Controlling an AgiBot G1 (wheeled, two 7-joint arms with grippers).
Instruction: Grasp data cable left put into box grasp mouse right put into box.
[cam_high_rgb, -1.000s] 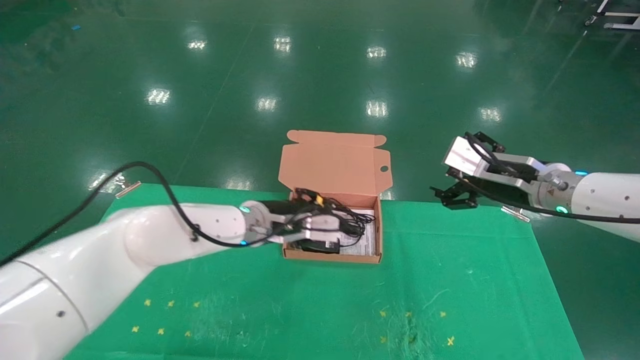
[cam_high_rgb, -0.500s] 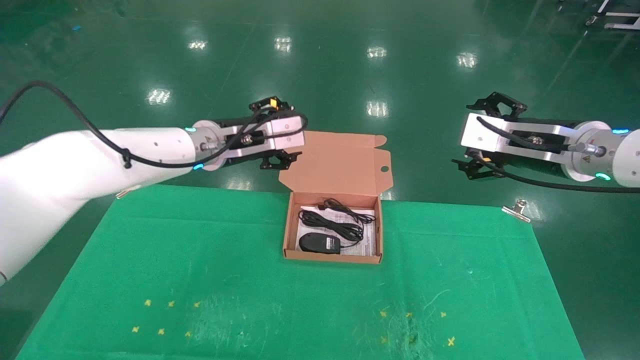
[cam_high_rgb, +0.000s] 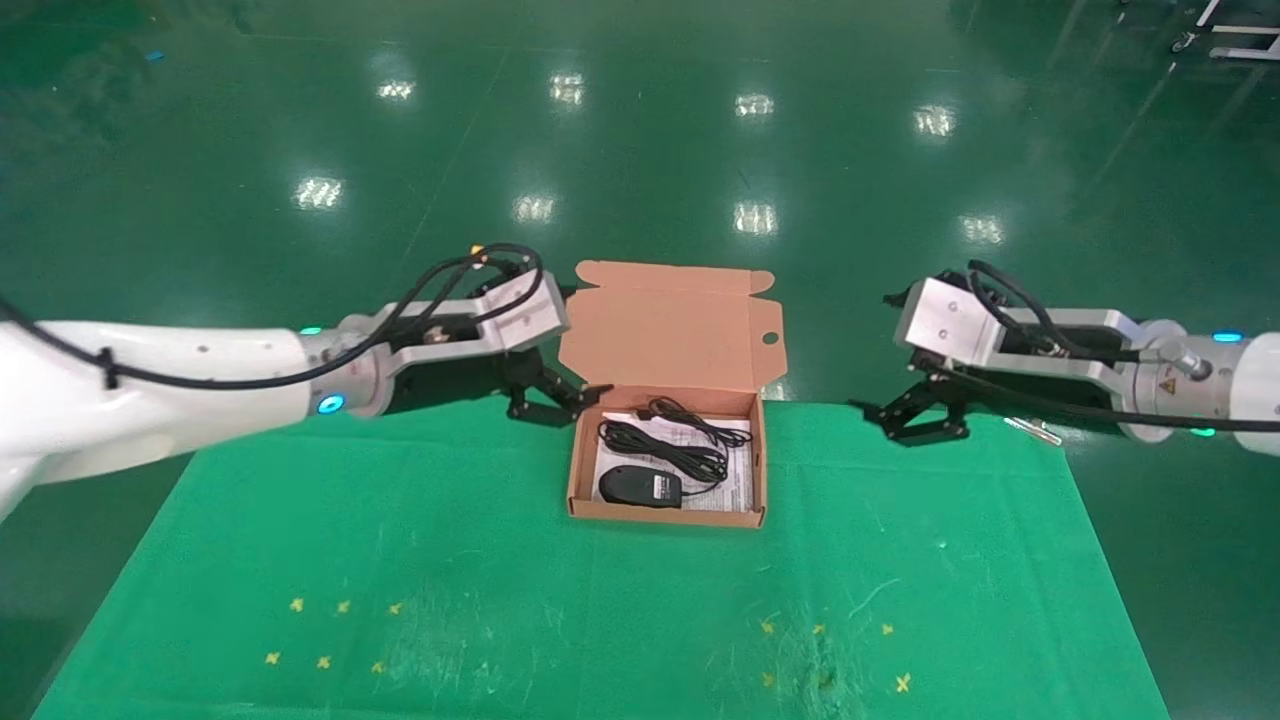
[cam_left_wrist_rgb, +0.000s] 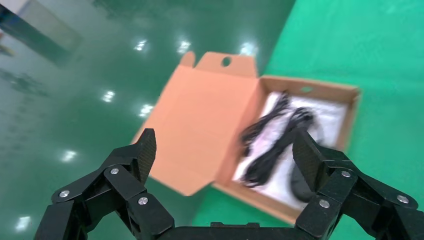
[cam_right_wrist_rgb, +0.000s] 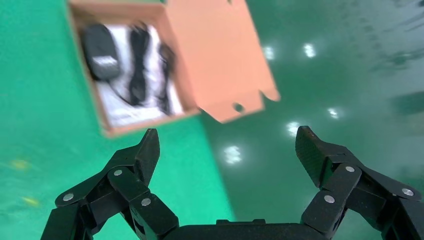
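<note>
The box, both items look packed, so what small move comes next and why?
Probably nudge the open lid forward to close the box: the mouse and data cable already lie inside, and the left gripper, open and empty, hangs beside the lid.

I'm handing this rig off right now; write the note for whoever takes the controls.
Left gripper: open, empty, at the table's far edge just left of the box.
Right gripper: open, empty, over the far edge to the box's right.
Mouse: in the box, at its near end, on the leaflet.
Cable: in the box, behind the mouse.
Done: both items are boxed.
Left: nothing to load; lid stands open.
</note>
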